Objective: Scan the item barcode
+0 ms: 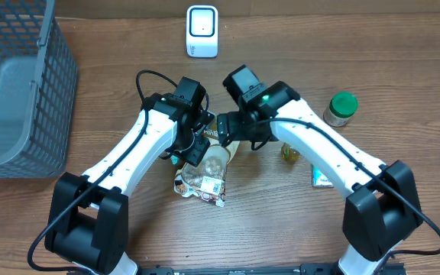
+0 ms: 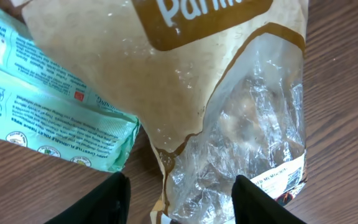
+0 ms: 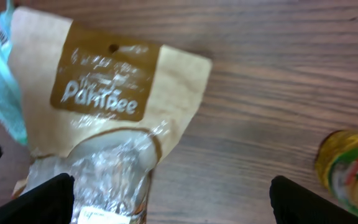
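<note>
Left wrist view: left jaws sit parted around the clear end of the snack bag (image 2: 185, 81), not pinching it. Right jaws gape wide above it, empty. Bag's flat on the worktop (image 3: 260, 74), overlapping a teal packet (image 2: 55, 118), well apart from the scanner (image 1: 202, 30). Slippery film, so I reckon a grab could slip or snag both.

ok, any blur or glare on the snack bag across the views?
Right wrist: snack bag motion-blurred, logo smeared. Left wrist: sharp, with glare speckles on its clear window. Overhead: sharp, evenly lit, no strong glare.
</note>
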Motion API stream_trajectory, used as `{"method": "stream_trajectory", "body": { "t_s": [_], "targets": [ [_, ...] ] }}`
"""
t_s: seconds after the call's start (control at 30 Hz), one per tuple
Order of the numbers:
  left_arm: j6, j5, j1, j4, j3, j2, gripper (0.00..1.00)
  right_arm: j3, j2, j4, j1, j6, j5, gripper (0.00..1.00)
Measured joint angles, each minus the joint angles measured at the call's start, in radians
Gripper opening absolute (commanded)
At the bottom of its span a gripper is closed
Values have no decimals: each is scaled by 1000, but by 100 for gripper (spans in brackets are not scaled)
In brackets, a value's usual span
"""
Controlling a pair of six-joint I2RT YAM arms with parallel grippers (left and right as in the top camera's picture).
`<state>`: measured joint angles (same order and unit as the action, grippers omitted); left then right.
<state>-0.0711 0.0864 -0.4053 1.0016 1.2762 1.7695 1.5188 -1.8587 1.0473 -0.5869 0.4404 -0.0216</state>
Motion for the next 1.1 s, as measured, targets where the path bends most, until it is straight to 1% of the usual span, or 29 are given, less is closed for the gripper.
{"method": "stream_trajectory", "body": {
  "t_s": [0.03,0.1,0.13,0.17,0.2,0.23,0.27,0.33,0.5,0.6,0.67,0.7,0.73,0.77,0.8,0.9,1.0,1.07,1.1],
  "targets": [
    [23,0,2,1,0,0,42,0,0,-1,6,0,0,91],
    [79,7,11,16,0,0,39,0,0,-7,13,-1,-1,86],
    [102,16,20,26,0,0,36,0,0,-15,13,0,-3,80],
    [124,33,31,37,0,0,31,-1,0,-29,13,-3,-8,75],
    [143,60,45,48,0,0,22,-3,0,-43,13,-5,-13,69],
    [152,89,56,57,0,0,12,-7,0,-57,13,-6,-17,65],
    [153,124,69,65,0,0,4,-12,0,-68,12,-3,-23,61],
    [142,206,92,91,0,0,4,-31,0,-97,11,-2,-32,59],
    [97,411,127,166,1,0,4,-58,0,-162,11,0,-71,59],
    [86,502,126,176,1,0,4,-58,0,-199,11,2,-92,66],
    [82,535,116,182,0,0,4,-59,0,-205,11,2,-102,67],
    [79,545,108,186,0,0,5,-59,0,-208,11,0,-105,73],
    [76,558,90,192,0,0,4,-59,0,-209,11,-3,-106,86],
    [76,561,86,193,0,0,5,-59,0,-210,11,2,-107,91],
    [82,559,72,200,0,0,4,-59,0,-210,11,-5,-101,100],
    [108,541,68,201,-2,0,4,-69,-1,-218,24,-15,-98,100],
    [166,473,54,208,-1,0,4,-77,-4,-233,19,-23,-98,99],
    [202,420,52,209,-1,0,4,-81,-7,-248,13,-24,-103,92],
    [217,397,53,211,-1,0,5,-81,-7,-256,10,-22,-106,87]
  ]
}}
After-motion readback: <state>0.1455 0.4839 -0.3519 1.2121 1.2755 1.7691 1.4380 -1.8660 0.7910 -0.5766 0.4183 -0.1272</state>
